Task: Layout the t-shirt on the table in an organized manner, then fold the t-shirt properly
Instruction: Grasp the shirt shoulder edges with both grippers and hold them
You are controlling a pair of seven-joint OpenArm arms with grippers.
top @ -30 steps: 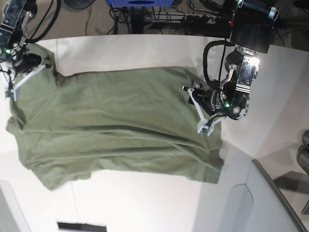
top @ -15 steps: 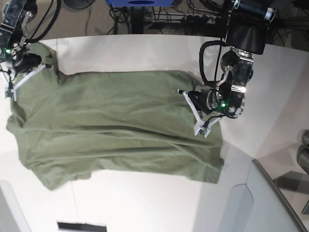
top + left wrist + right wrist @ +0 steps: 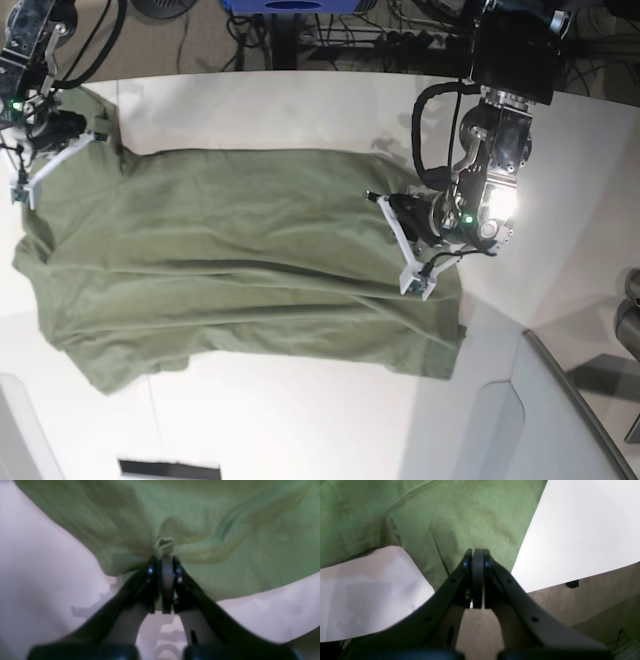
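Up close, the left gripper (image 3: pixel 167 562) has its jaws pressed together on a small puckered tuft of the t-shirt (image 3: pixel 225 525), the green cloth bunching into folds that fan out toward the top of the left wrist frame (this view is soft and blurred). That pinch cannot be made out in the base view, where the same gripper (image 3: pixel 412 255) sits at centre right of the frame, over the shirt's right-hand edge, with its arm reaching down from the upper right.

In its own wrist view the right gripper (image 3: pixel 478 555) has its jaws brought together, their tips hovering well above the green fabric near an edge. A stitched seam curves across the upper left of that frame, and brown floor shows past the edge of the table (image 3: pixel 582 530) at lower right. In the base view this gripper (image 3: pixel 40 150) is at the far upper left, at the shirt's corner.

Only the base view shows the whole garment (image 3: pixel 230 260): spread wide and lightly wrinkled across the white table (image 3: pixel 300 420), filling the left and middle of the frame.
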